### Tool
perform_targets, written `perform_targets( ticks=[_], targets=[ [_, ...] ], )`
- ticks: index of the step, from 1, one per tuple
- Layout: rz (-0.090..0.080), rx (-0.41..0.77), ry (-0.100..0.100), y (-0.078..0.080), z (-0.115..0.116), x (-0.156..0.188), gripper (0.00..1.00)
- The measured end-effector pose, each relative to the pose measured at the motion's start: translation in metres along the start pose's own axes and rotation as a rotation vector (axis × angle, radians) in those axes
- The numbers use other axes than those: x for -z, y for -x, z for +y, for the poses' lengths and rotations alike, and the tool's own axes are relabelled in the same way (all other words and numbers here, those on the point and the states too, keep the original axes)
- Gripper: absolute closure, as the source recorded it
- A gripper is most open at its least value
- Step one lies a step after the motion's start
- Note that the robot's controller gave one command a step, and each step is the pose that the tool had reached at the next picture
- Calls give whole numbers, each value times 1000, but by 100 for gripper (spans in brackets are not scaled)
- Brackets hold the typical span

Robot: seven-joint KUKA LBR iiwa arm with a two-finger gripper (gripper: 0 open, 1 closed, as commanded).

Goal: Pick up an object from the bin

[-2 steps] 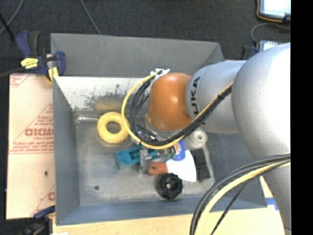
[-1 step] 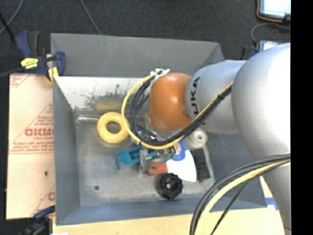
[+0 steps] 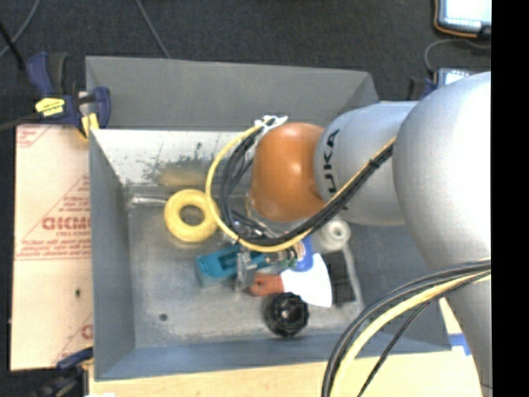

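Observation:
My gripper (image 3: 243, 270) is low in the middle of the bin, mostly covered from above by the wrist's orange dome. It is right next to a blue plastic piece (image 3: 215, 265) on its left and a small red-brown piece (image 3: 264, 284) on its right. Whether it touches either I cannot tell. A white, partly blue-edged piece (image 3: 311, 286) lies just right of the red-brown one. A black round knob (image 3: 286, 313) sits below them near the front wall. A yellow tape roll (image 3: 190, 216) lies flat to the upper left.
A small white round cap (image 3: 335, 234) and a black flat bar (image 3: 342, 276) lie at the right, under the arm. The arm and its looped cables cover the bin's right half. Bare floor shows at the front left.

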State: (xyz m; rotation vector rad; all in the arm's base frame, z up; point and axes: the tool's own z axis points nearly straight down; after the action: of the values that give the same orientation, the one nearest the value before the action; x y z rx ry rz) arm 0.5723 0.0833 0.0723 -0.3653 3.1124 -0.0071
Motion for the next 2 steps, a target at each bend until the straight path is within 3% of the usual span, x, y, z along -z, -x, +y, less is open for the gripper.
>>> perform_targets(
  ticks=[2],
  targets=[
    [11, -1, 0, -3, 0, 32, 100]
  ],
)
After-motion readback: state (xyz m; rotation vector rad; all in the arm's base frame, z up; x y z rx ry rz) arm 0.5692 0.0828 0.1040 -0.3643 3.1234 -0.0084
